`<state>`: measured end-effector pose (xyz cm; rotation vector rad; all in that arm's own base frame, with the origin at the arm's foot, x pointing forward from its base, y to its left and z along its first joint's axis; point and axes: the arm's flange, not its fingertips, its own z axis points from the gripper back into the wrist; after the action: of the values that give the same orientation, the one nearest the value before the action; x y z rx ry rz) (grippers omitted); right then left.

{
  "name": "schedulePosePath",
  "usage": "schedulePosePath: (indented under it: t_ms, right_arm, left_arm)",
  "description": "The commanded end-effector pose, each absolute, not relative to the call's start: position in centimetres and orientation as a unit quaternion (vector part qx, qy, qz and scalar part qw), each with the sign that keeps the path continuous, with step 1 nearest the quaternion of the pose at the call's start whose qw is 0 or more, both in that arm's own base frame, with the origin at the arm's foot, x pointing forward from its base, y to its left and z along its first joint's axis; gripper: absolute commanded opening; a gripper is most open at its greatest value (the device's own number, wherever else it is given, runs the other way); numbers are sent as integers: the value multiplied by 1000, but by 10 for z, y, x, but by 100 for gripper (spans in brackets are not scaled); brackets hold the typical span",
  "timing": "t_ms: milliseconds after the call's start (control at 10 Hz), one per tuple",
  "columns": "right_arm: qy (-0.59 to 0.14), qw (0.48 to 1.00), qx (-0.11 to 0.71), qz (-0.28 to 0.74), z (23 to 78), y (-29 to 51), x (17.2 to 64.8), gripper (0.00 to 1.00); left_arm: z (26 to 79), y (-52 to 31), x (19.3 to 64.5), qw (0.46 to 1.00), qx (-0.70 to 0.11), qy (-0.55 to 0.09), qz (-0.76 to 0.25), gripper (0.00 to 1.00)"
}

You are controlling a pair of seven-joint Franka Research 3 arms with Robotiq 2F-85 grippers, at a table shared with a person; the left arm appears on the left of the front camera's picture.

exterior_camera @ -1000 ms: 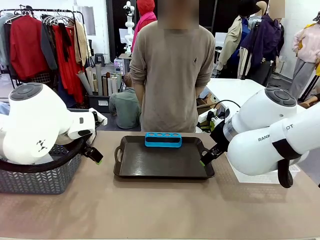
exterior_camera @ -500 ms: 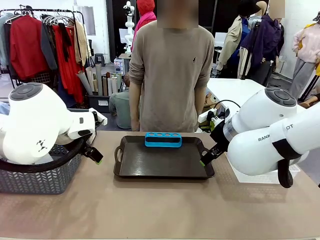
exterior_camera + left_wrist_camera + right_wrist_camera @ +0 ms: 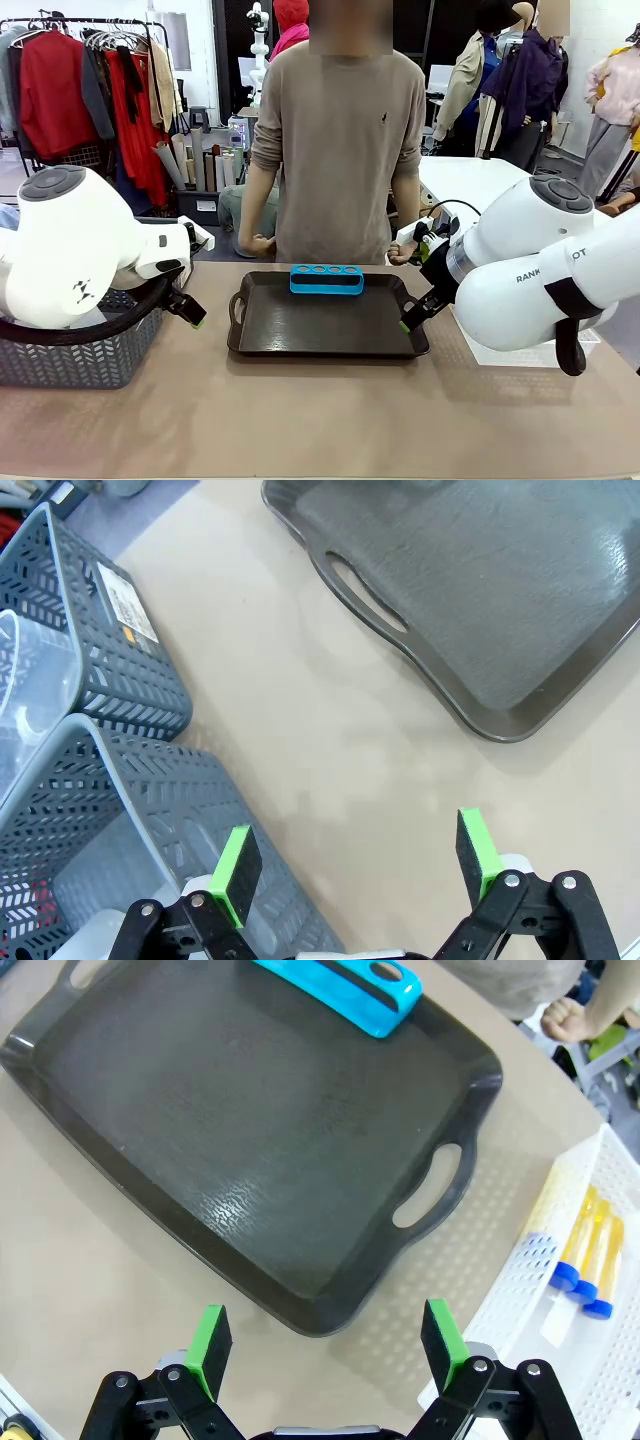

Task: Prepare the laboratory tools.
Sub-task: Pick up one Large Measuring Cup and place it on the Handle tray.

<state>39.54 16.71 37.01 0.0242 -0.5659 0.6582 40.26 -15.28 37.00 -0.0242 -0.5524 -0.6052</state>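
A blue four-hole rack (image 3: 327, 279) lies at the far edge of the black handled tray (image 3: 300, 330); the right wrist view has the rack (image 3: 345, 988) at its top. Amber tubes with blue caps (image 3: 585, 1255) lie in a white mesh basket (image 3: 560, 1360) right of the tray. A clear beaker (image 3: 30, 690) sits inside a grey mesh basket (image 3: 120, 670). My left gripper (image 3: 355, 860) hangs open over bare table between the baskets and the tray. Over the tray's near right corner my right gripper (image 3: 325, 1345) is open and empty.
A person stands at the far side with both fists resting at the table edge, one hand (image 3: 258, 245) left of the tray and the other hand (image 3: 402, 255) right of it. A second grey basket (image 3: 110, 830) lies beside my left gripper.
The person has lowered both hands to the table's far edge. Neither arm has moved.
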Motion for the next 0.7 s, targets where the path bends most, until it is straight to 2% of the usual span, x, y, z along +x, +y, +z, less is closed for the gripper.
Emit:
schedulePosePath:
  t_ms: [0, 300, 600]
  right_arm:
    - [-274, 907, 12, 319, 370, 167, 395, 100]
    - [-264, 904, 43, 335, 385, 180, 393, 100]
    - [-229, 900, 147, 340, 419, 192, 384, 100]
  left_arm:
    - [380, -158, 401, 915, -24, -252, -313, 100]
    - [402, -160, 398, 916, -74, -231, -319, 100]
    - [431, -155, 395, 901, -133, -244, -334, 100]
